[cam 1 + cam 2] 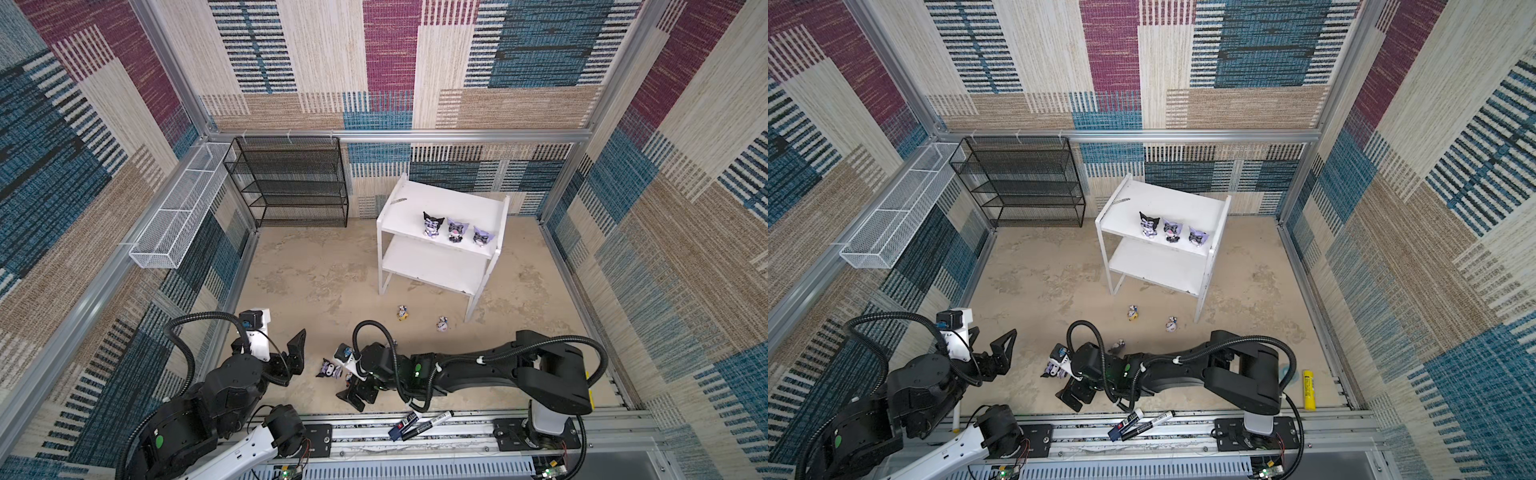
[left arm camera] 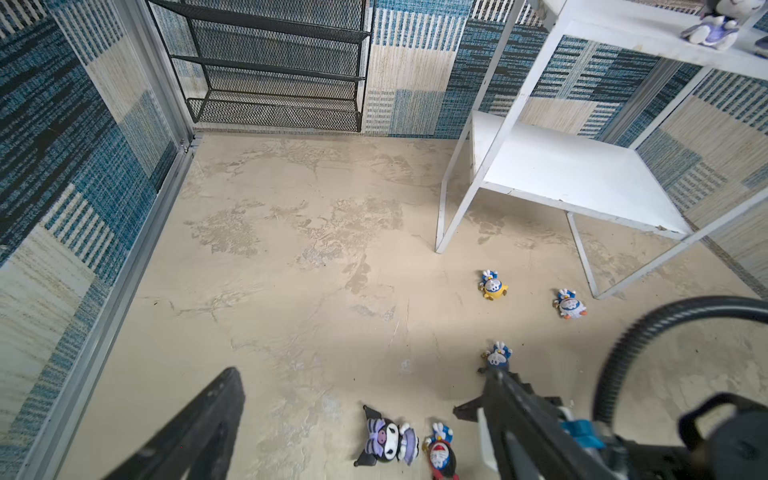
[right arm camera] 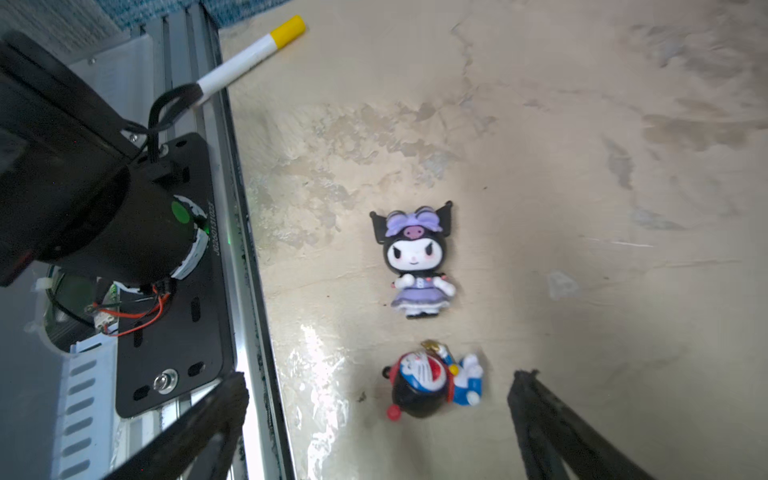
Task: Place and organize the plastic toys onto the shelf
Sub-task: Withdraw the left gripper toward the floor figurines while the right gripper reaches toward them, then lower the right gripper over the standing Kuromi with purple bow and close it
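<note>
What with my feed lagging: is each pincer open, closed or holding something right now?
Left pincer: open, holding nothing.
Right pincer: open, holding nothing; a small toy lies loose between its jaws.

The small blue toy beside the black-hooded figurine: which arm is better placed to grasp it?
Probably the right. The right gripper is open, and the small blue toy lies between its fingers in its wrist view. The left gripper, open too, sits aside.
</note>
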Robot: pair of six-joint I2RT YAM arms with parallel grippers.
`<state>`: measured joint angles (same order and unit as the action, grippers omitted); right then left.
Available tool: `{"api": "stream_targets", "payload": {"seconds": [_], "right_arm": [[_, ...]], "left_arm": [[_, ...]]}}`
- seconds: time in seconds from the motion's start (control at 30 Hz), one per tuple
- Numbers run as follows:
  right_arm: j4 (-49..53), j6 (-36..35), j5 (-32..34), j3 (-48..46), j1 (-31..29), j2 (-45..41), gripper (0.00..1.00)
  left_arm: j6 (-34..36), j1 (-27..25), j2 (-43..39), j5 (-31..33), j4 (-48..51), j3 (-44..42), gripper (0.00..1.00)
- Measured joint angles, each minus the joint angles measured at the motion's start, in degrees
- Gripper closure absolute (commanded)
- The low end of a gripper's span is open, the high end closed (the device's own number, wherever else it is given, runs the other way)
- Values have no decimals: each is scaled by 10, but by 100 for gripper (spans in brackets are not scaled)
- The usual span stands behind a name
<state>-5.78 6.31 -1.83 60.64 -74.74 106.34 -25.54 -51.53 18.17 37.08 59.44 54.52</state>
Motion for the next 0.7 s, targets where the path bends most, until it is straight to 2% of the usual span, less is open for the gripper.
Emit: {"api": "stream_targets", "payload": {"seconds": [0.33, 0.7], "right_arm": [[76, -18, -51, 110, 32, 106, 12], [103, -36, -62, 154, 44, 140, 38]], "left_arm": [[0, 0, -20, -1, 16, -3, 10], [0, 0, -21, -2, 16, -7, 9]]}}
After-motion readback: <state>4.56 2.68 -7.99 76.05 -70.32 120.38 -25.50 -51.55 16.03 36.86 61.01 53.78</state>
